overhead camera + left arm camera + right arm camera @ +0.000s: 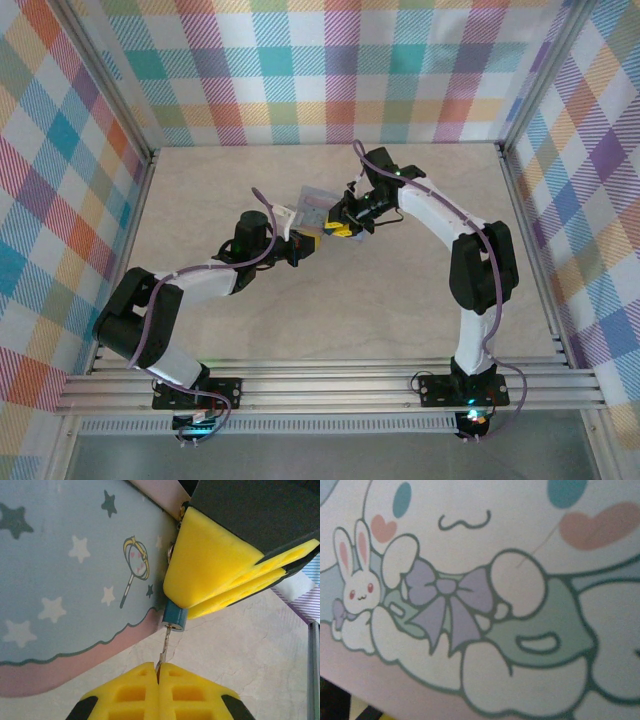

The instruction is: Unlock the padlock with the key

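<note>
- The left claw [159, 669] is pinching the key [164, 647] by its head. Its yellow pads are pressing tight together, and only the thin blade is sticking out.
- The key's blade is pointing up at the bottom face of the padlock [174, 618], with its tip meeting the keyhole. I cannot tell how deep it is sitting.
- The right claw [184, 605] is gripping the padlock. Its yellow pads are standing narrow around the small blue body, and the lower end is peeking out below the fingertips.
- The padlock is sitting right at the edge of the tin [75, 580], beside the pink band of its star-printed side, with the beige table [240, 660] showing behind it.
- In the top view, both claws are meeting tip to tip near the middle of the table, with the tin just behind them.
- The right wrist camera is looking closely at the tin's lid, where a small white rabbit and a lavender bow are showing.
</note>
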You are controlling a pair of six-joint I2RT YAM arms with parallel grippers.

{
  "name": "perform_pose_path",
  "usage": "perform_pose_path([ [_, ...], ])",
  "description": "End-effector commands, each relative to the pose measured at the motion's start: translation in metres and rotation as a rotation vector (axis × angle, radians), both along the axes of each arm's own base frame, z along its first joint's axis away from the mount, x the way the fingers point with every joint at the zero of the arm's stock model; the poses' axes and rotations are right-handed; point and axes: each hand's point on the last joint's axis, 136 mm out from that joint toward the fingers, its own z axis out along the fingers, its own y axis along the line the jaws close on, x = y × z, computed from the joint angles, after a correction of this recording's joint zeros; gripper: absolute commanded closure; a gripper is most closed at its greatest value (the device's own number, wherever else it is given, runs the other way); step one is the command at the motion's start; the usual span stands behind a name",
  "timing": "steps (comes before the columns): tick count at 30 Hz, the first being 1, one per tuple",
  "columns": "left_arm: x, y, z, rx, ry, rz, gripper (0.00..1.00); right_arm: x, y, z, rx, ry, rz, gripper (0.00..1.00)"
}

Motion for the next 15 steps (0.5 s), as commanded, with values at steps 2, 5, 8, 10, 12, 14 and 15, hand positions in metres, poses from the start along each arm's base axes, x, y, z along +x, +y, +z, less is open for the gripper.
perform_pose_path([
  [2,0.002,-0.007,0.027,-0.046,-0.062,-0.022,1.0,-0.004,0.004,0.012,0.059,-0.006,0.013,1.0],
  [5,0.002,-0.007,0.025,-0.047,-0.061,-0.02,1.0,-0.004,0.006,0.012,0.07,0.0,0.009,1.0],
  [8,0.005,-0.011,0.029,-0.074,-0.063,-0.024,1.0,-0.006,0.005,0.011,0.067,0.004,0.011,1.0],
  [10,0.006,-0.013,0.033,-0.09,-0.064,-0.029,1.0,-0.007,0.004,0.01,0.065,0.006,0.009,1.0],
  [12,0.006,-0.013,0.036,-0.095,-0.07,-0.026,1.0,-0.007,0.004,0.009,0.068,0.014,0.006,1.0],
  [14,0.004,-0.012,0.035,-0.097,-0.069,-0.026,1.0,-0.006,0.005,0.008,0.073,0.015,0.003,1.0],
  [15,0.003,-0.013,0.033,-0.095,-0.063,-0.028,1.0,-0.006,0.006,0.009,0.075,0.015,0.002,1.0],
])
